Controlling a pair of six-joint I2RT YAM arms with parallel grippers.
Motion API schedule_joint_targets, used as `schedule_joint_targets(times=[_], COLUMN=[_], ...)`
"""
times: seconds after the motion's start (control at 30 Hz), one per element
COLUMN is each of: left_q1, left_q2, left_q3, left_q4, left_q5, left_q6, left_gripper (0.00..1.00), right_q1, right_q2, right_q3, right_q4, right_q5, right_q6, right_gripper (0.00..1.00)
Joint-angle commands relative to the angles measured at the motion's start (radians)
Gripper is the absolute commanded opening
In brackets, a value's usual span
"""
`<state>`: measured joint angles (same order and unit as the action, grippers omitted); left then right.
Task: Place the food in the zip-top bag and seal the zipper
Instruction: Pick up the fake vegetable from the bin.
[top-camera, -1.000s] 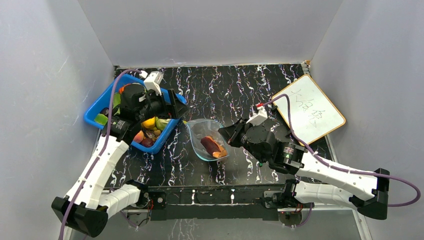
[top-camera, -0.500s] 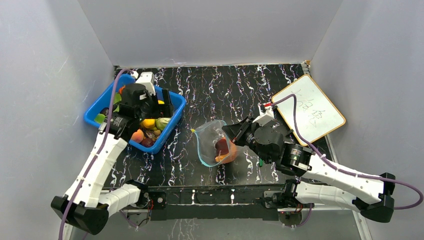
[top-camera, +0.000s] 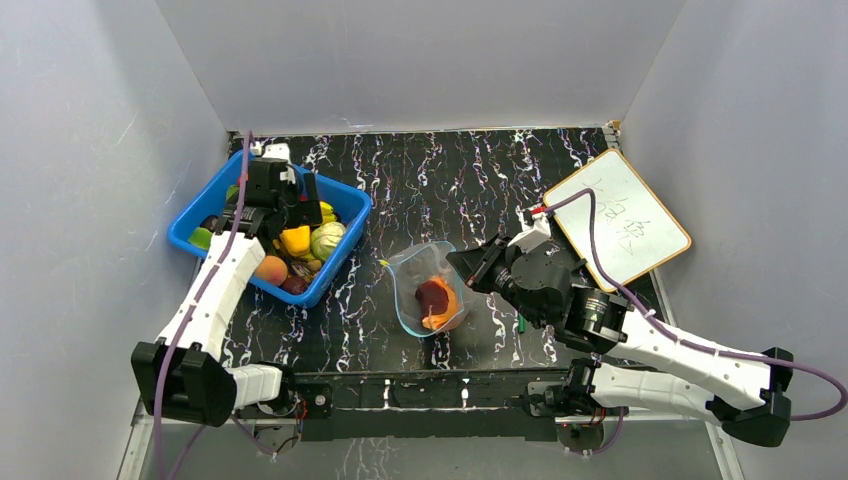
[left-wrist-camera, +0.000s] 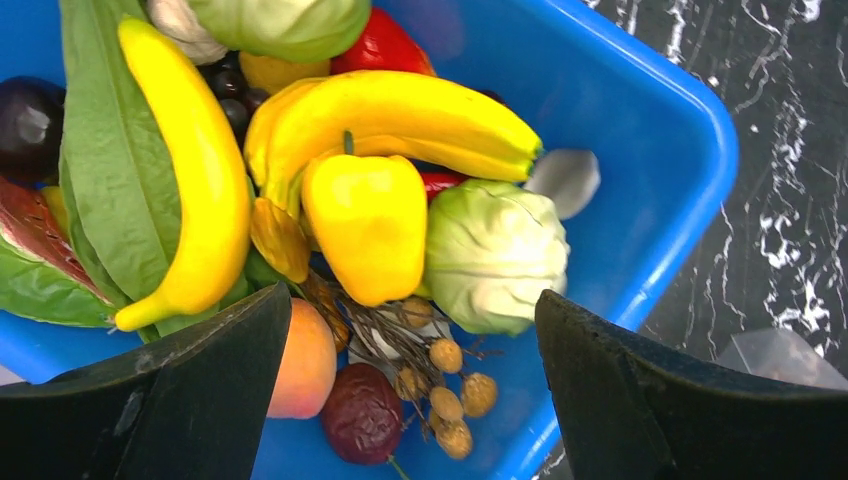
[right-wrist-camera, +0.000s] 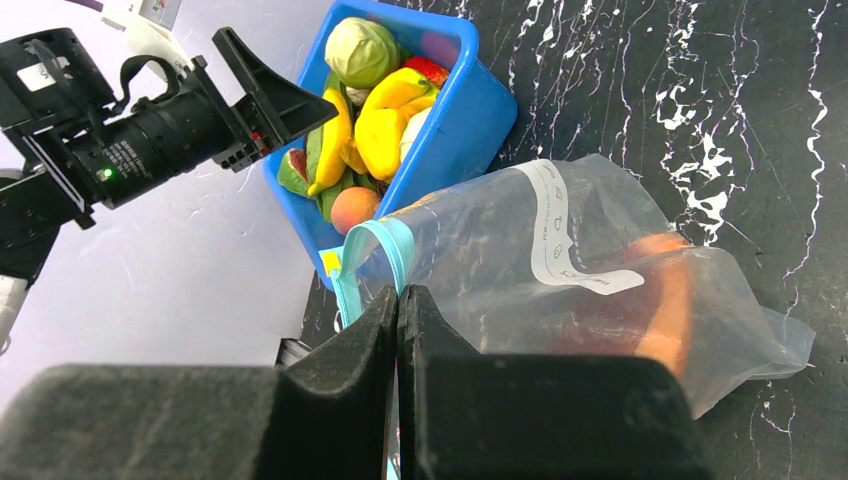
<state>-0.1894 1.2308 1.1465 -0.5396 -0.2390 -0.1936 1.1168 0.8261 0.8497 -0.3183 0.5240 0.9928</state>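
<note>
Right gripper (right-wrist-camera: 398, 298) pinches the clear teal-edged plastic bag (right-wrist-camera: 480, 235) open for loading while the wide-spread left gripper (left-wrist-camera: 412, 315) hovers over colourful toy food (left-wrist-camera: 370, 225).

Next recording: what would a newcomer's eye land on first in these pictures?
The blue bin at the table's far left, heaped with bright toy food, draws the eye first, with the left end effector hanging open right above it. Next comes the clear zip-top bag at mid-table, its mouth edge pinched by the shut right end effector, with red and orange pieces already inside.
</note>
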Motion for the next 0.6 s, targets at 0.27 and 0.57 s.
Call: schedule_joint_targets(times=[0.27,0.57], left_q1=[0.093,0.118], left_q2=[0.133,0.222], left_q3=[-0.031,-0.087], left_q4=[0.135,0.179], left_q5=[-0.001,-0.007], left_q6=[-0.013,-0.001], left_gripper=[0.86,0.83], right_q1=[-0.001,-0.002], right_q2=[0.054,0.06], right_q3=[0.057,0.048], right_q4=[0.083,0.087], right_q5=[-0.045,-0.066], right_q6=[-0.024,-0.007], right_gripper=[0.0,0.0])
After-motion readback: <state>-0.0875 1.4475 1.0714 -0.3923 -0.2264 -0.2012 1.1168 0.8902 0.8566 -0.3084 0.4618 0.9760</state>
